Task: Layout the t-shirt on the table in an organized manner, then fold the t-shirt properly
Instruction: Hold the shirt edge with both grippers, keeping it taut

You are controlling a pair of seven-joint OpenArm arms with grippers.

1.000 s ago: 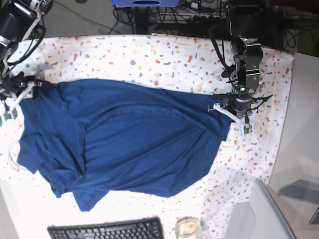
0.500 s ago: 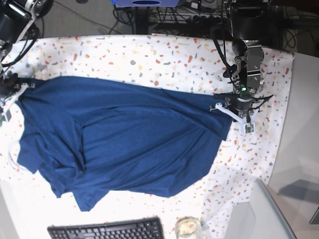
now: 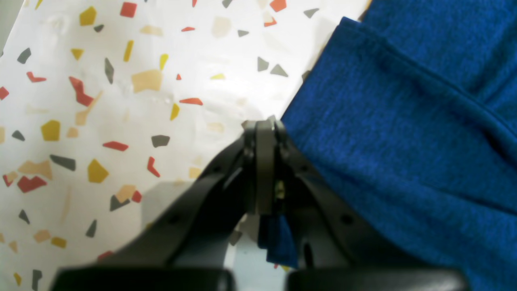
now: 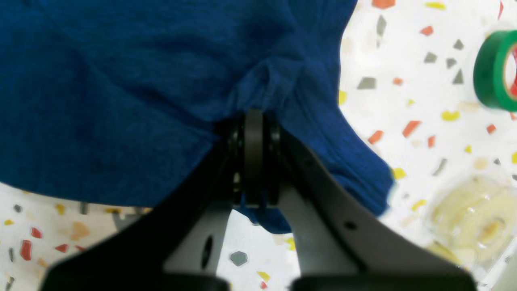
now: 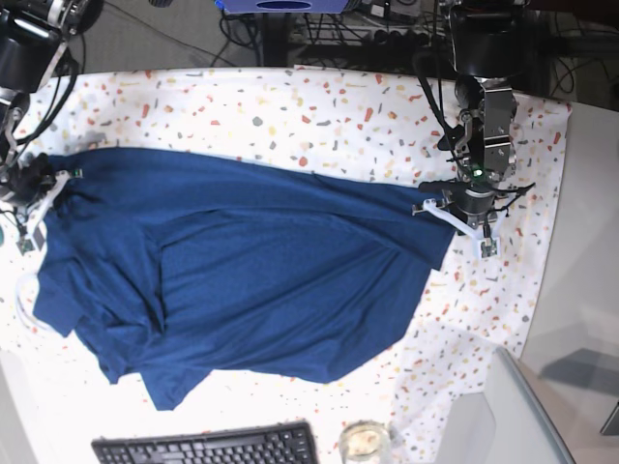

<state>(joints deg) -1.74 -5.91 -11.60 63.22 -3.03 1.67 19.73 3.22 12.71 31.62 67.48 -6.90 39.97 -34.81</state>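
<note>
The dark navy t-shirt (image 5: 242, 271) lies spread and creased across the speckled table (image 5: 329, 106). Its lower left part is bunched in folds. My left gripper (image 5: 458, 222) stands at the shirt's right corner. In the left wrist view this gripper (image 3: 262, 125) is shut, a scrap of blue fabric (image 3: 276, 238) pinched between its fingers and the t-shirt (image 3: 404, 141) beside it. My right gripper (image 5: 35, 193) sits at the shirt's left edge. Seen from the right wrist, it (image 4: 253, 117) is shut on a gathered pinch of the t-shirt (image 4: 121, 101).
A black keyboard (image 5: 203, 447) and a glass jar (image 5: 365, 443) sit at the near edge, with a clear box (image 5: 503, 406) at the near right. A green tape roll (image 4: 494, 76) and a clear plastic piece (image 4: 472, 218) lie close to my right gripper. Bare grey surface (image 5: 585, 290) borders the cloth's right side.
My right gripper has shut on the shirt's left edge and drawn it leftward, so the upper edge now runs straighter. The left gripper has kept its hold and hardly moved.
</note>
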